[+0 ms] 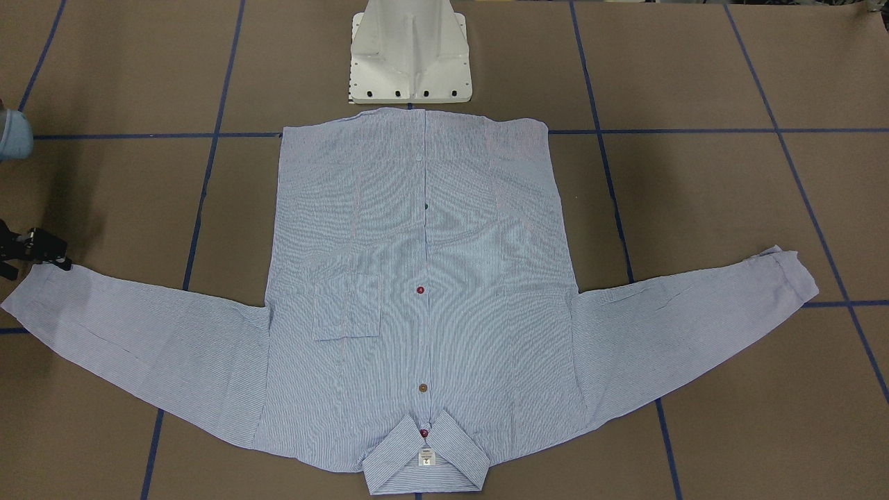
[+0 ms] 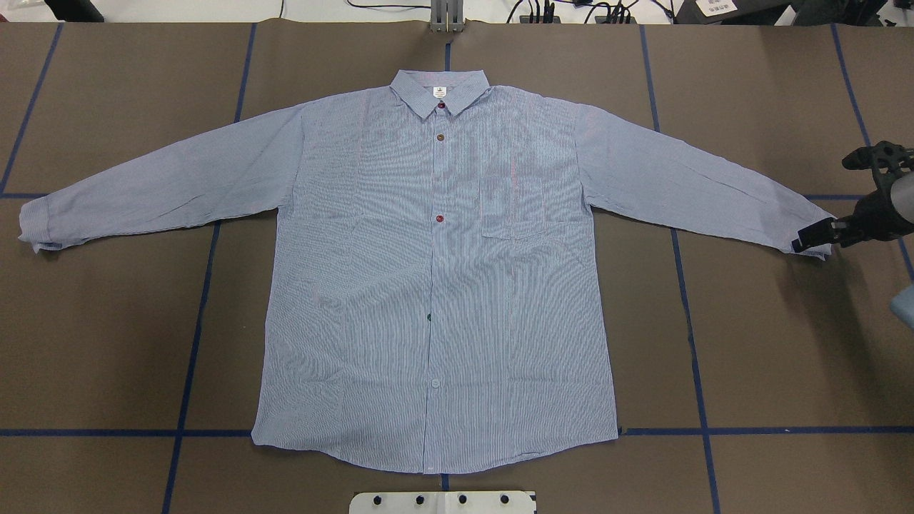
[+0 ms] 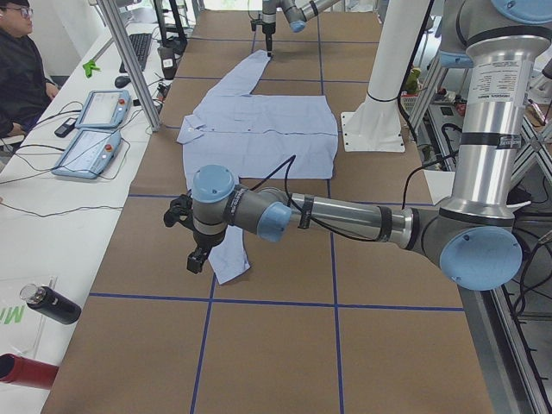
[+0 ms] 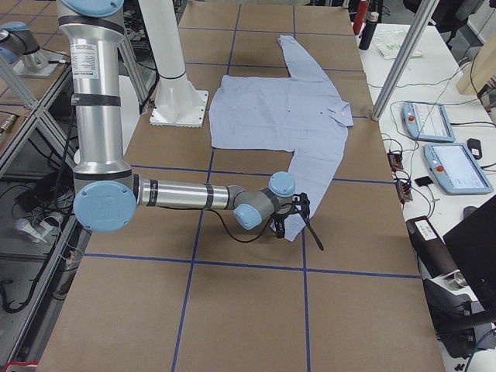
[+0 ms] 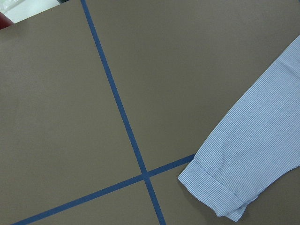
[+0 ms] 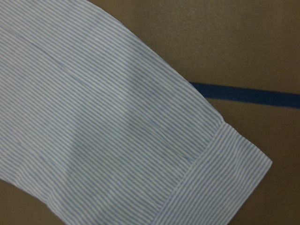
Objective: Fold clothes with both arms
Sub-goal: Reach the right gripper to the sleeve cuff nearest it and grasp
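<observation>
While the shirt [image 2: 435, 285] lay flat, hem nearest the pedestal base [image 1: 410, 62], the right gripper [image 2: 810, 238] sat at one cuff [image 6: 220, 187], the left gripper [image 3: 197, 259] beside the other; the right one was open, but whether the left was closed I couldn't tell

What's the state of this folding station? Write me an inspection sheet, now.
Surface: brown table with blue tape grid, flat.
Job's things: light blue striped button-up shirt spread flat, front up, sleeves out, unfolded.
Clutter: nothing seen.
Grippers: right arm's black tool at one cuff; left arm's black tool near the other cuff; right open, left cannot tell.
Cables: black cables at table's far edge.
Surroundings: white pedestal; seated person; two grey-and-blue pendants, dark bottle on side bench.
</observation>
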